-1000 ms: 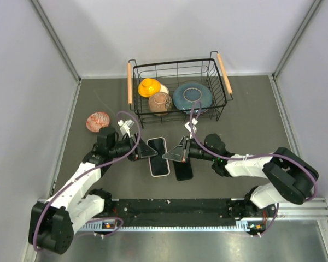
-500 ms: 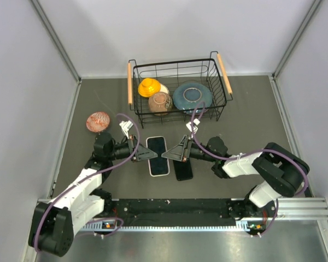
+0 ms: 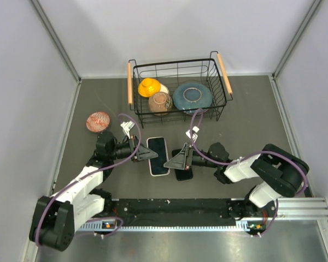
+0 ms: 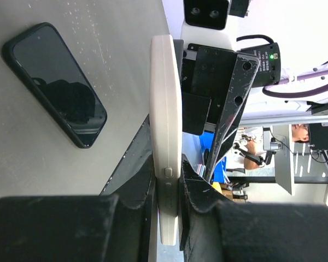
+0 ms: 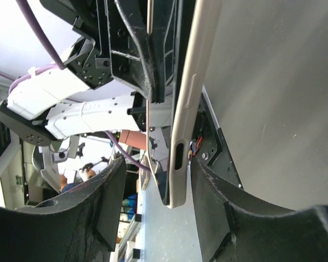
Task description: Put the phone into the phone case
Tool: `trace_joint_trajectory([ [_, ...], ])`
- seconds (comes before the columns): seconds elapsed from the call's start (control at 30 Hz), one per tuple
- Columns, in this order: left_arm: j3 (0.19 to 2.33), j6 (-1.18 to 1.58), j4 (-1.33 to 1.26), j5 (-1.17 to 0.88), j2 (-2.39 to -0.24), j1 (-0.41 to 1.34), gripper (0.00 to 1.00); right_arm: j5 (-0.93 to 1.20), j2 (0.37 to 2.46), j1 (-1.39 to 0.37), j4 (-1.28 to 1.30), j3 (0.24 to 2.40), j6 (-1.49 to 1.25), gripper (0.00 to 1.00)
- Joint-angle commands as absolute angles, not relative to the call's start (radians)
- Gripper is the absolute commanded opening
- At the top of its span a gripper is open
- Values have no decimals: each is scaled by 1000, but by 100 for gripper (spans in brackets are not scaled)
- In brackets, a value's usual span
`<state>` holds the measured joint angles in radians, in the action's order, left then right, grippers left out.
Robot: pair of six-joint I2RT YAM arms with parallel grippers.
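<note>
A white phone case [image 3: 159, 170] with a dark screen showing inside it lies between the two arms. My left gripper [image 3: 142, 154] is shut on its left long edge. In the left wrist view the case [image 4: 165, 98] shows edge-on, pinched between the jaws of the left gripper [image 4: 165, 166]. My right gripper [image 3: 173, 162] stands open at the case's right side. In the right wrist view the case's end [image 5: 186, 125] sits between the spread fingers of the right gripper [image 5: 158, 170], closer to one pad. A black phone [image 3: 185, 173] lies flat, partly under the right gripper, and also shows in the left wrist view [image 4: 54, 82].
A black wire basket [image 3: 224, 72] with wooden handles stands at the back, holding an orange bowl [image 3: 149, 85], a brown bowl [image 3: 160, 101] and a blue plate [image 3: 192, 96]. A pinkish bowl [image 3: 98, 121] sits at the left. Grey walls enclose the table.
My left gripper has shut on the case's left edge. My right gripper has opened and shifted slightly toward the near edge.
</note>
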<state>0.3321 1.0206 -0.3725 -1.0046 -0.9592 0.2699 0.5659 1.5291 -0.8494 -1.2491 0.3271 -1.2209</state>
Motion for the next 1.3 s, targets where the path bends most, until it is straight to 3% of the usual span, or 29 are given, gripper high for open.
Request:
trace_joint_trajectory([
  [0.0,387,1002,-437,-1025,-971,272,0,569,1520,-879,-1316,341,-1216,46],
  [0.27,446,789,-184,-913,-960,273,0,522,1519,-882,-1269,330,-1290,28],
  [0.43,480,671,-83,-890,-951,285,0,457,1506,-882,-1261,305,-1362,3],
  [0.67,503,626,-29,-908,-940,304,0,446,1488,-882,-1174,336,-1373,0],
  [0.77,502,641,-41,-952,-934,304,0,446,1450,-882,-1154,330,-1310,20],
  [0.8,500,656,-46,-977,-930,304,0,443,1436,-882,-1146,328,-1292,34],
  [0.9,500,669,-51,-1012,-917,304,0,423,1367,-881,-1095,316,-1221,58],
  [0.93,505,670,-52,-1044,-916,304,0,419,1350,-877,-1085,314,-1210,62],
  [1.07,515,672,-52,-1156,-936,304,0,416,1287,-865,-1032,324,-1149,70],
  [1.27,512,666,-52,-1221,-939,307,0,420,1198,-838,-934,353,-1097,69],
])
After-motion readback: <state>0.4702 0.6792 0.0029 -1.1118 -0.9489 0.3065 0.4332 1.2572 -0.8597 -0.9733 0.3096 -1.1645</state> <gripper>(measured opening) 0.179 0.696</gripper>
